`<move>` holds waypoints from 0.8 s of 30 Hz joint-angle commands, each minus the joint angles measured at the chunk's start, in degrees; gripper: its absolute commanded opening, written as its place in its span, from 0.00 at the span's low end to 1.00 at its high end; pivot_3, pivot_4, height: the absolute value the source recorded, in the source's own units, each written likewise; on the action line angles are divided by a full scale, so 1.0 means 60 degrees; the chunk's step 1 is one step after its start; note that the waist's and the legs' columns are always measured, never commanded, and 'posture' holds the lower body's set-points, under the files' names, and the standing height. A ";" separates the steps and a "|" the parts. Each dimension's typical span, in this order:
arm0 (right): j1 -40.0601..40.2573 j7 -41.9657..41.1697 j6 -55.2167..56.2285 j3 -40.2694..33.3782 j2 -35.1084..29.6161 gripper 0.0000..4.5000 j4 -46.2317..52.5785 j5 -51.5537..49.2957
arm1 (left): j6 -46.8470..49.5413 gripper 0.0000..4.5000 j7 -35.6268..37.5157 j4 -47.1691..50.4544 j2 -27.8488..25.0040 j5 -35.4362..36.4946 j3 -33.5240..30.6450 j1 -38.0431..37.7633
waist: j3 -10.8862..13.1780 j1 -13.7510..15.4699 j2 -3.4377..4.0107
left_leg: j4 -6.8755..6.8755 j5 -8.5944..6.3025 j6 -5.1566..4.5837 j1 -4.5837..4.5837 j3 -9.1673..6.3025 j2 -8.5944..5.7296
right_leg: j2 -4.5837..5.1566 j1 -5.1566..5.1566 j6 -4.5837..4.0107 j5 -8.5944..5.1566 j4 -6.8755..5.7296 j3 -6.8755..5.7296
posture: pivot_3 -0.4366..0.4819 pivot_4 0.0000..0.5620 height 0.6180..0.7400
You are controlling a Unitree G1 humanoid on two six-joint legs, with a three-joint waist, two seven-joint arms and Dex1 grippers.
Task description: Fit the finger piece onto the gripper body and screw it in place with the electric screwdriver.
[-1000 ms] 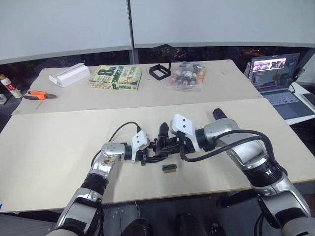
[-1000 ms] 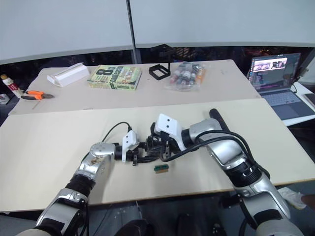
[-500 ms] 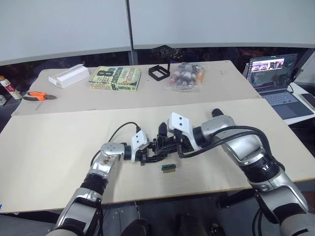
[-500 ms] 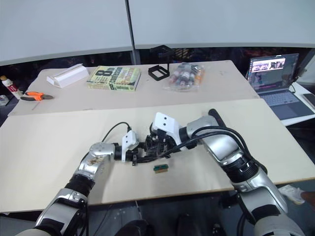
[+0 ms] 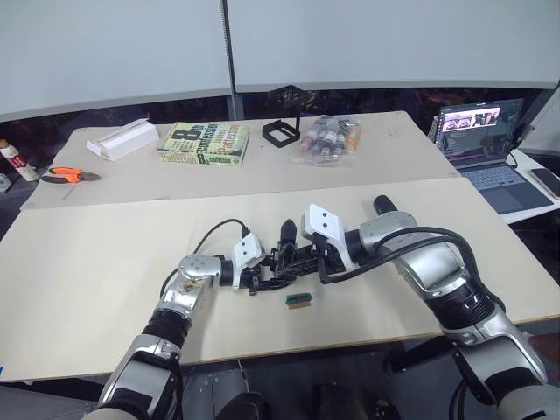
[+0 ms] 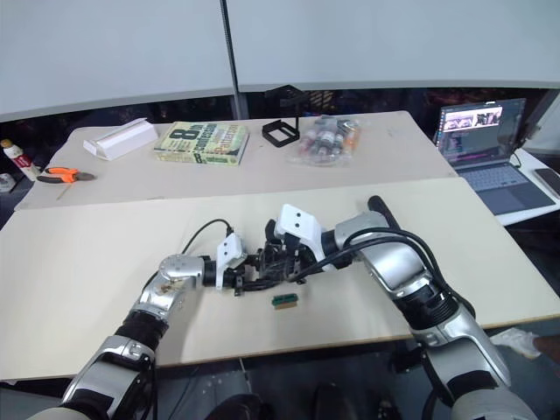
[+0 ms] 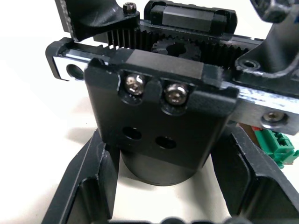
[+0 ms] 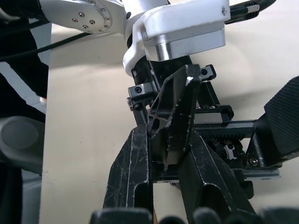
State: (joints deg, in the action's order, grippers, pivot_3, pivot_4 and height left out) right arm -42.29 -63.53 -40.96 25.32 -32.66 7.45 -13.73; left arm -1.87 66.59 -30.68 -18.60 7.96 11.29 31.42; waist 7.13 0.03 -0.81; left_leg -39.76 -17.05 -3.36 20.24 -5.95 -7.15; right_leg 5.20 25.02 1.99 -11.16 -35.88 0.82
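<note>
Fitting looks underway at mid-desk (image 5: 105,254): left gripper (image 5: 267,274) clamps the gripper body (image 7: 159,121) while right gripper (image 8: 170,154) pinches the finger piece (image 8: 175,105) against it (electric screwdriver (image 5: 383,206) lies unused, so screwing remains).

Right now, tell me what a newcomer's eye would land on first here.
First, mid-table, the left gripper and right gripper meeting over the black gripper body, the right one clamping a black finger piece. Next, the small green block just in front, then the open laptop at the far right.
</note>
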 commanded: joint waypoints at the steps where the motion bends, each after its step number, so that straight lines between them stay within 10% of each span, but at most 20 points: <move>1: 0.0304 0.0165 -0.0158 0.1045 -0.0422 0.09 -0.0094 0.1033 | 0.0117 0.51 0.0110 0.0206 -0.0064 0.0056 0.0009 -0.0075 | 0.0000 0.0000 0.0000 | 0.0000 0.0000 0.0000 0.0000 0.0000 -0.0001 | 0.0000 0.0000 0.0000 0.0000 0.0000 -0.0001 | 0.48 0.27 1.00; 24: -0.0521 -0.0349 -0.1051 0.1135 0.0307 0.09 -0.1051 0.0869 | 0.0129 0.51 0.0039 0.0133 0.0049 0.0059 -0.0015 -0.0050 | -0.0001 -0.0065 0.0003 | 0.0007 -0.0014 -0.0022 -0.0007 -0.0001 0.0006 | -0.0004 0.0000 0.0000 -0.0001 0.0001 -0.0002 | 0.48 0.27 1.00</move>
State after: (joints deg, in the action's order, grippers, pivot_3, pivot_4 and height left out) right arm -47.39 -66.98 -45.15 27.69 -31.00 4.93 -11.37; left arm -1.22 66.65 -30.24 -18.93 8.03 10.90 31.13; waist 7.13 -0.36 -0.79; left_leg -39.72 -17.13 -3.49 20.20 -5.96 -7.11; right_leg 5.17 25.02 1.99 -11.17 -35.87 0.81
